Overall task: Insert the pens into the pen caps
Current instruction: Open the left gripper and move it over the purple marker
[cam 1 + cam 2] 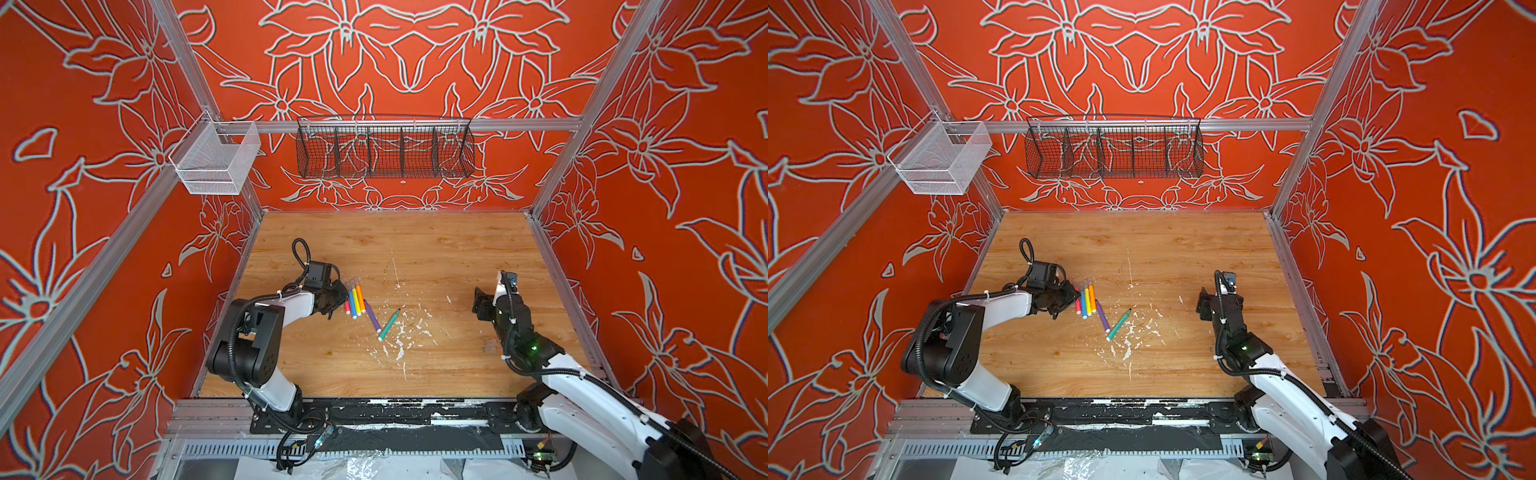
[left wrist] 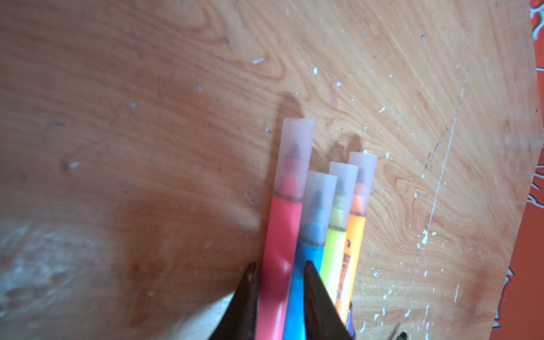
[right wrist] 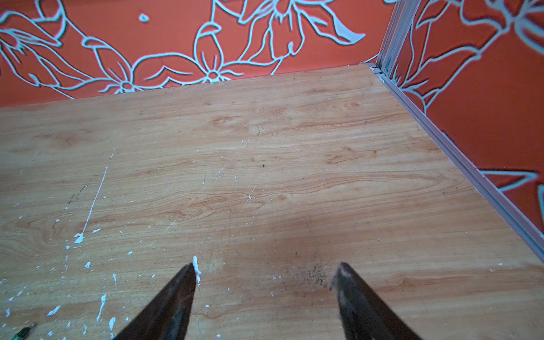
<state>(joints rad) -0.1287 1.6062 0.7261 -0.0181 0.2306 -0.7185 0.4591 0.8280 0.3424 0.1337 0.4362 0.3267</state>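
Pink pen [image 2: 281, 229], capped, lies against other pens [image 1: 356, 301] toward the left edge of the table [image 1: 415, 249]. Left gripper [image 2: 280, 265] straddles it, jaws narrow; grip indeterminate. Right gripper [image 3: 267, 266] wide, empty. Judged grasp step; next: close jaws, straight lift.

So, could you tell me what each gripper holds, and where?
Right gripper: nothing. Left gripper straddles the pink marker on its barrel; grip cannot be told.

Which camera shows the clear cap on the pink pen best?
Left wrist: the pink pen's cap is close, tip visible inside. In both top views the pink pen is tiny, its cap hardly discernible. Right wrist misses it.
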